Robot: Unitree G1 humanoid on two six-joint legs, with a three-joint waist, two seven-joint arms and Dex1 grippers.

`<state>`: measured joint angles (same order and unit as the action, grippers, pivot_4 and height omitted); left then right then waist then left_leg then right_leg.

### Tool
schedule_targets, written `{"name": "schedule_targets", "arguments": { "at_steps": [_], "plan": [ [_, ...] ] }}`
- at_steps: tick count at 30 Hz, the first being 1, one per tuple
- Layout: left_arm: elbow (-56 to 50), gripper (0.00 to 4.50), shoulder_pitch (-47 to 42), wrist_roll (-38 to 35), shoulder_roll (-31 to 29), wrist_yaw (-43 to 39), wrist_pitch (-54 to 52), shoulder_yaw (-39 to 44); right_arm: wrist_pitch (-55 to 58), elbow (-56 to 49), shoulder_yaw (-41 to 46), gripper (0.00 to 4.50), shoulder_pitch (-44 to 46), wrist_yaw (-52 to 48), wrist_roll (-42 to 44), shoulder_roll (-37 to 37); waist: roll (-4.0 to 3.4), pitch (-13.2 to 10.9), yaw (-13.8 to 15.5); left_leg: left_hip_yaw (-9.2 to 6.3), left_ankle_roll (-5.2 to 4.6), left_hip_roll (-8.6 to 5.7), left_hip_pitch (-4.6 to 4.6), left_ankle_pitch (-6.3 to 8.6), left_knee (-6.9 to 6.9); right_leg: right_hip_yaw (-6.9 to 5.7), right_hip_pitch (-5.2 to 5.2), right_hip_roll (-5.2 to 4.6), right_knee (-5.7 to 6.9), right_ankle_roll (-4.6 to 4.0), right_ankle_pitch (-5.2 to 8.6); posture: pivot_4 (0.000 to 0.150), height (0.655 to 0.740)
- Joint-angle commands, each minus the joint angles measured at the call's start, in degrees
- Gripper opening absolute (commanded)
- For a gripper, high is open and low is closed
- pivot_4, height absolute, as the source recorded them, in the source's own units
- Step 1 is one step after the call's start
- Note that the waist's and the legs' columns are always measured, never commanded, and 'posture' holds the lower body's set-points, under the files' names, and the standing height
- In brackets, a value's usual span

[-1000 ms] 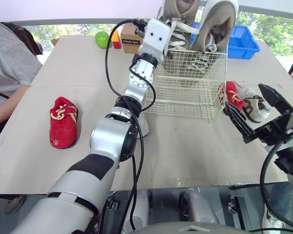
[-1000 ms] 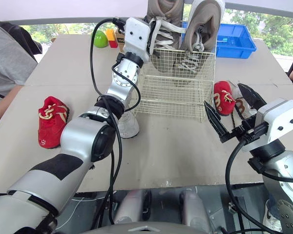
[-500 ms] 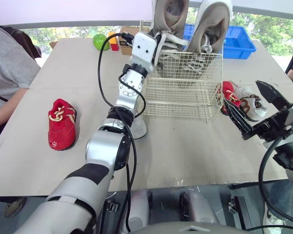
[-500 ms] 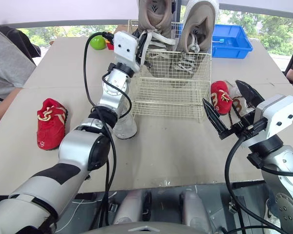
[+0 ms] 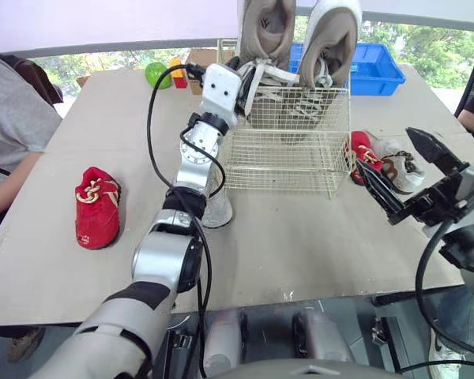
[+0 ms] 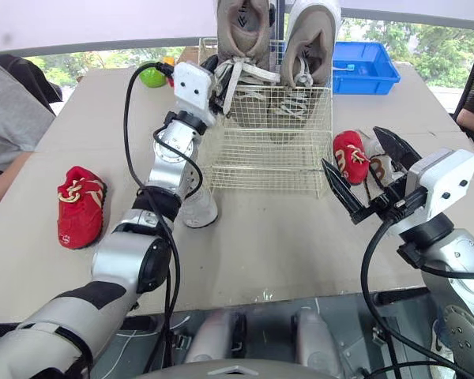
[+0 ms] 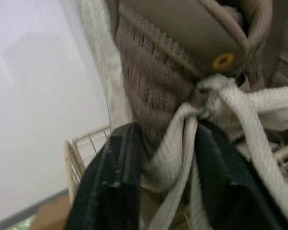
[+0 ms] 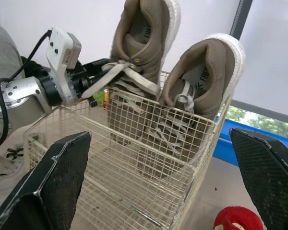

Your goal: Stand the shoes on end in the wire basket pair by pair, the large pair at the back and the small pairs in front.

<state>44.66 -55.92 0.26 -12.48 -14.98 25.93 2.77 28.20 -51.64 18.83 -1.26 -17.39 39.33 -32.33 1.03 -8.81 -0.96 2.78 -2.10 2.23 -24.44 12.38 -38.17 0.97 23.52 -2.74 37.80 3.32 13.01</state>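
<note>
1. Right gripper (image 5: 383,148): spread wide, empty, still hovering over the table's (image 5: 300,237) right edge.
2. Small red shoe (image 5: 96,207): left edge. Its mate (image 5: 361,152): near right edge, just beside wire basket (image 5: 284,158); both unpacked.
3. Large pair (image 5: 332,39): on end at basket's back; left gripper (image 7: 167,143) now releasing one.

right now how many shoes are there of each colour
tan shoes: 2
red shoes: 2
white shoes: 2
total: 6
</note>
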Motion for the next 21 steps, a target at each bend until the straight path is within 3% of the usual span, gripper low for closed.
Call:
{"name": "schedule_targets", "arguments": {
  "at_steps": [1, 3, 11, 18, 21],
  "plan": [
    [-10.2, 3.82, 6.7, -4.5, -1.4, -2.7, -10.1, 1.8, -1.0, -0.4, 0.4, 4.5, 1.1, -0.8, 0.5, -0.7, -0.05, 0.0, 0.1, 0.01, 0.0, 0.0, 0.06, 0.0, 0.0, 0.03, -0.03, -0.01, 0.07, -0.01, 0.0, 0.15, 0.74],
    [-17.3, 4.47, 9.6, -6.6, -2.1, -4.0, -15.1, 2.2, -0.9, 0.2, 0.2, 4.5, 1.6, -1.0, 0.6, -0.8, -0.05, 0.0, 0.2, -0.02, 0.0, 0.01, 0.07, -0.01, -0.02, 0.02, -0.04, 0.0, 0.07, -0.07, 0.02, 0.15, 0.74],
    [-36.7, 4.47, 19.0, -12.4, -4.4, -9.2, -28.0, 1.1, -1.2, 2.9, -2.3, 4.5, 4.5, -2.8, -1.0, -1.3, 0.07, 0.0, 0.6, -0.06, 0.0, -0.02, -0.19, -0.01, -0.14, -0.03, 0.02, -0.04, -0.03, -0.06, 0.01, 0.15, 0.74],
    [-45.8, 4.47, 18.1, -15.8, -4.4, -11.8, -35.6, 0.3, -1.1, 5.1, -4.1, 4.5, 7.8, -4.1, -1.9, -1.6, 0.17, -0.1, 0.8, -0.1, 0.0, -0.02, -0.25, -0.01, -0.14, -0.06, 0.04, -0.03, -0.09, -0.25, 0.12, 0.15, 0.74],
    [-50.2, 4.47, 20.3, -22.4, -3.8, -12.2, -41.9, 3.2, -1.0, 5.1, -4.3, 4.5, 7.7, -4.8, -1.7, -1.8, 0.17, -0.1, 0.7, -0.09, 0.0, -0.02, -0.25, -0.01, -0.13, -0.04, 0.04, -0.03, -0.1, -0.25, 0.12, 0.15, 0.74]
  ]
}}
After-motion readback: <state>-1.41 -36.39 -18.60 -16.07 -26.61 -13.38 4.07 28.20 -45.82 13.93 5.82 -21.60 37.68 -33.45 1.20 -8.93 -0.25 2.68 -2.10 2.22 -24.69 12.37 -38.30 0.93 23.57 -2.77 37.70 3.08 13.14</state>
